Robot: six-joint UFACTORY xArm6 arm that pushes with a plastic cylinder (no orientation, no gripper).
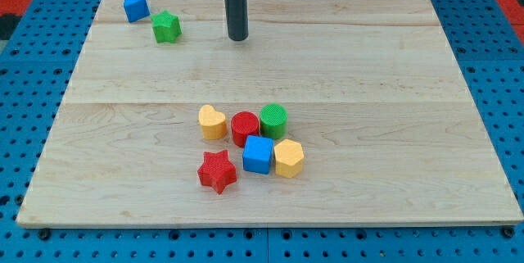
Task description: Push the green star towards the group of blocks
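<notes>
The green star (166, 27) lies near the board's top left, just right of and below a blue block (135, 6) with a slanted top. My tip (237, 38) is to the right of the star, apart from it by a clear gap. The group of blocks sits lower in the middle: a yellow heart (212, 121), a red cylinder (244, 127), a green cylinder (273, 120), a blue cube (257, 154), a yellow hexagon (288, 158) and a red star (217, 171).
The wooden board (393, 91) lies on a blue pegboard surface (499, 66). The rod comes down from the view's top, above the board's upper middle.
</notes>
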